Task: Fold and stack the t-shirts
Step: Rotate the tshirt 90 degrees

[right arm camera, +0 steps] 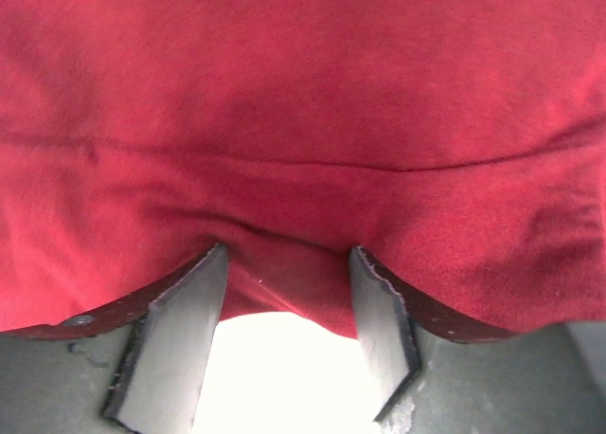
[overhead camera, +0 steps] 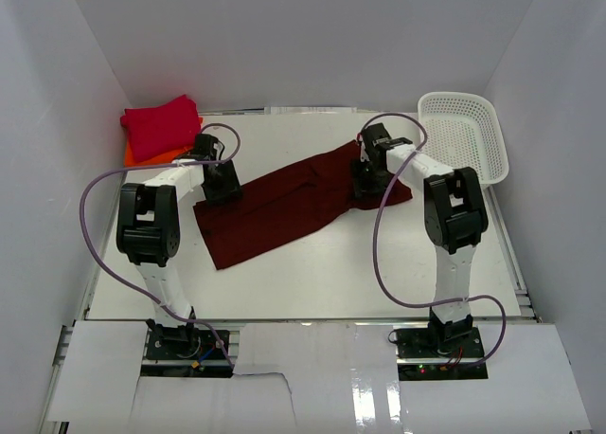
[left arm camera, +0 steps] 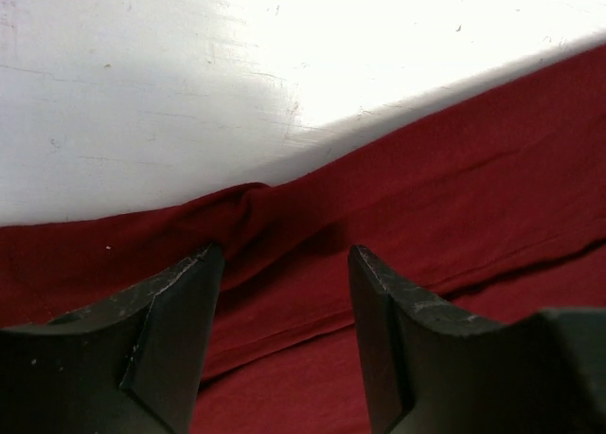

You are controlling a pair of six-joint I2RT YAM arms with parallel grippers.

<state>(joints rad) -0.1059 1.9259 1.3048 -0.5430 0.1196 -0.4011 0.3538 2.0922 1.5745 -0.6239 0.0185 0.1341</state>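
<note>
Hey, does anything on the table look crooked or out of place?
The maroon t-shirt lies diagonally, with a small pucker at its edge by the left gripper. The white basket looks tipped up at the far right. Nothing looks spilled or damaged.

The maroon t-shirt [overhead camera: 284, 207] is soft, matt knit cloth, lightly creased, with a stitched hem. The crimson t-shirt [overhead camera: 161, 126] and orange t-shirt [overhead camera: 138, 153] show the same dull cloth. The tabletop [overhead camera: 379, 263] is smooth white, faintly glossy, with fine scratches. The basket [overhead camera: 454, 97] is white plastic mesh. The left pincer [left arm camera: 284, 254] and right pincer [right arm camera: 289, 254] are matt and dark, chipped at the edges.
</note>
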